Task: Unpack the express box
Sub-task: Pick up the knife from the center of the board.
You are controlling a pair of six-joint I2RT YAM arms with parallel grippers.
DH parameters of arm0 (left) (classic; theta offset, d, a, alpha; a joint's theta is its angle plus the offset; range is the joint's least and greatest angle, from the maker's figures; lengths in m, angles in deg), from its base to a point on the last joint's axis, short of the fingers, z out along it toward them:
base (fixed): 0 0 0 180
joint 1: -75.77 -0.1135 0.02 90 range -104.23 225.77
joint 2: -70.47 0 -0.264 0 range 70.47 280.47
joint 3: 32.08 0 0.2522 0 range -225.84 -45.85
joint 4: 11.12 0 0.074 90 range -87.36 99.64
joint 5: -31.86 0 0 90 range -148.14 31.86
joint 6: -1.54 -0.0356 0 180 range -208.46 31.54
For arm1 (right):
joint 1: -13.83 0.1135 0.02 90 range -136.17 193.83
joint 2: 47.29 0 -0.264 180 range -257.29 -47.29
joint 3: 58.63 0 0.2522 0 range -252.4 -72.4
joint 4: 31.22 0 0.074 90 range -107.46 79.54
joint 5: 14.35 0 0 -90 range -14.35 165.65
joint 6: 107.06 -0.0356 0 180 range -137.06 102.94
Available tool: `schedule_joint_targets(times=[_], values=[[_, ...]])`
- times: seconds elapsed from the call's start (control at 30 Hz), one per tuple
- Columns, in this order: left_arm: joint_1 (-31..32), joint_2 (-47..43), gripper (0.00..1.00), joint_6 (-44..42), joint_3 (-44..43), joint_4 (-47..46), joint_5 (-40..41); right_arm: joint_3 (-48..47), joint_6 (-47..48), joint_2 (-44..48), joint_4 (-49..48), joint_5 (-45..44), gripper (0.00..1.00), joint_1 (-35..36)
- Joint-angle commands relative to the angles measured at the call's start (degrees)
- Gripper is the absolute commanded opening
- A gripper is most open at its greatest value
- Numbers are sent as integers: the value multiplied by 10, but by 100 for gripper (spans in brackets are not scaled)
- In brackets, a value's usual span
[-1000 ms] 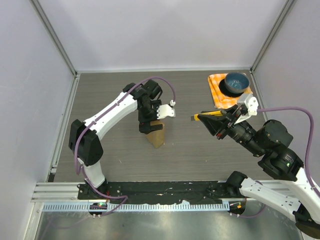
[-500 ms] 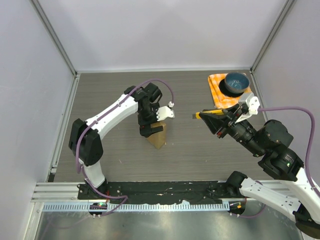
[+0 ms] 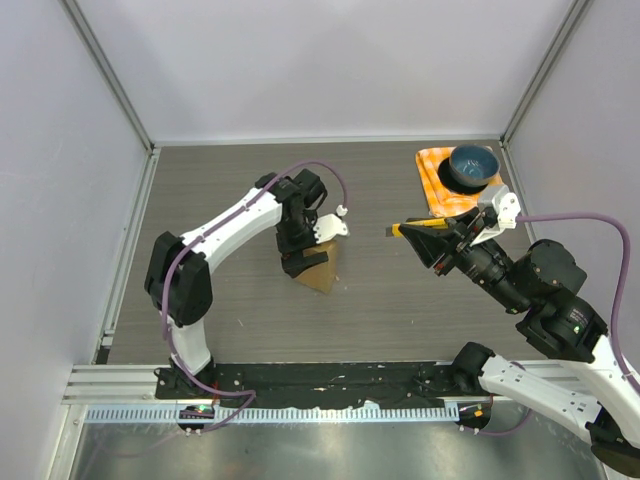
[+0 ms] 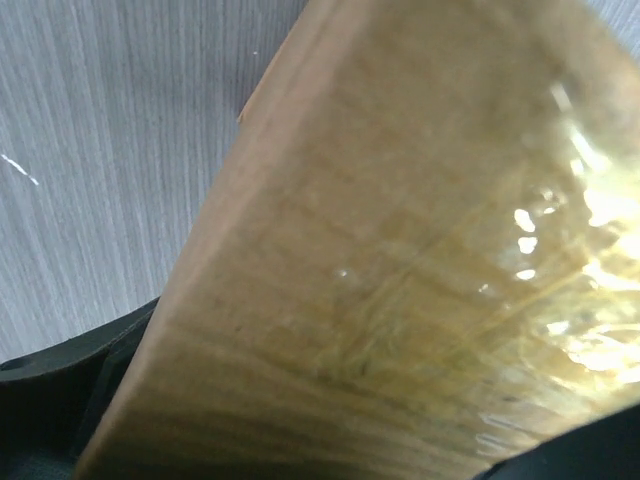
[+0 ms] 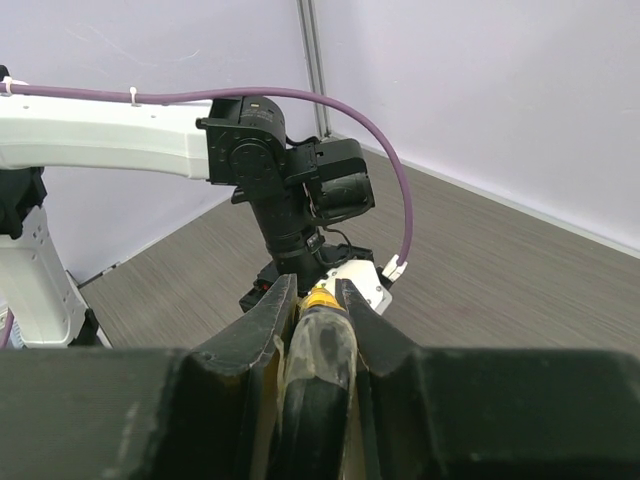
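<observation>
Near the table's [image 3: 230, 190] middle the express box [image 3: 322, 274] stands tilted on edge, the left gripper [image 3: 303, 260] astride it, whether clamped cannot be told; the right gripper [image 3: 440, 243], closed on a yellow-handled tool [image 3: 415, 230], should cut its tape [image 4: 560, 250] only once it is steadied.

Tilted brown taped express box [image 3: 322, 272]

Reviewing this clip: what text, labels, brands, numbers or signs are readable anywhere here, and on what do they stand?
No readable text in any view.
express box: plain brown cardboard under clear tape, no print on the faces shown.
blue bowl, orange checked cloth, yellow-handled tool: no markings visible.
Arms: no legible label at this size.
</observation>
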Motion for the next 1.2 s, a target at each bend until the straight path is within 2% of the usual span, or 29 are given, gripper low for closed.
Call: schedule_joint_targets(times=[0.0, 0.2, 0.27, 0.3, 0.6, 0.83, 1.0, 1.17], values=[[-2, -35, 89, 26, 27, -24, -27, -8, 4, 6, -12, -11, 1, 1], [-2, -102, 82, 48, 85, -82, -44, -1, 5, 9, -11, -17, 1, 2], [-2, -118, 87, 56, 94, -96, -51, -1, 4, 8, -12, -16, 1, 2], [-2, -134, 99, 60, 104, -110, -54, -1, 4, 7, -11, -15, 1, 2], [-2, -181, 100, 48, 126, -178, -58, 1, 1, 0, -12, -8, 1, 1], [-2, -231, 100, -67, 177, -232, -113, 4, -1, 2, -12, -9, 1, 1], [-2, -198, 100, -129, 151, -179, -136, 6, -3, 4, -12, -9, 1, 1], [-2, -185, 100, -134, 151, -174, -151, 14, -4, 13, -11, -15, 1, 1]])
